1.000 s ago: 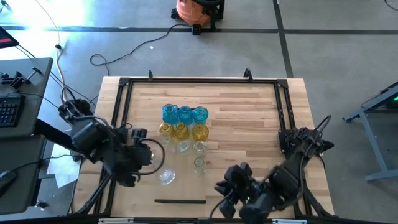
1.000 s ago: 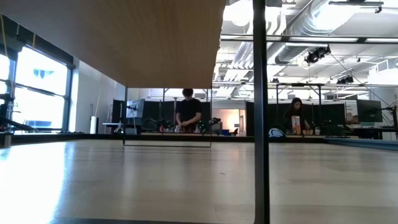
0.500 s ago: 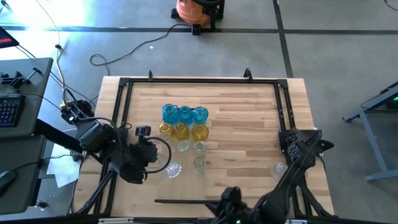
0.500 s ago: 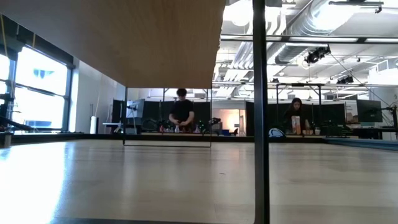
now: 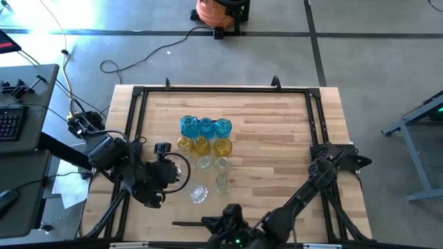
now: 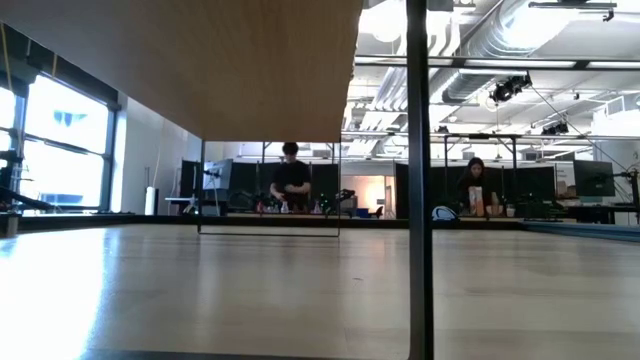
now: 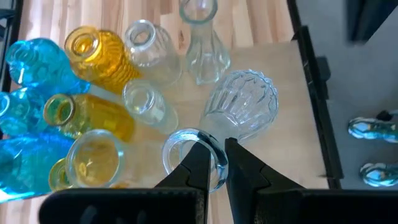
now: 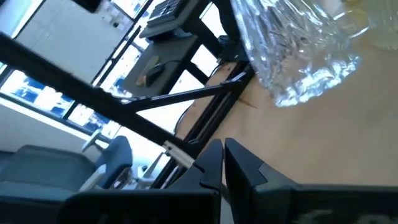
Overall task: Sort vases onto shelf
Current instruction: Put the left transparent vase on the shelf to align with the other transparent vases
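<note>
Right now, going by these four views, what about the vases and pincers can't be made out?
- High view: the right pincer is cut off by the bottom edge.
- High view: the clear vase in the left pincer is too small to show the grip.
- Low view: a pale panel and post fill it; no vases show.
- Right wrist view: a clear vase is cut off by the top edge.

Two dark, matte arms with chunky joints; black cables looped alongside; each hand ends in two tapered black fingers.

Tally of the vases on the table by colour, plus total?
Blue vases: 3
Yellow vases: 3
Clear vases: 5, one of them held at the rim in the left gripper
Total: 11
</note>
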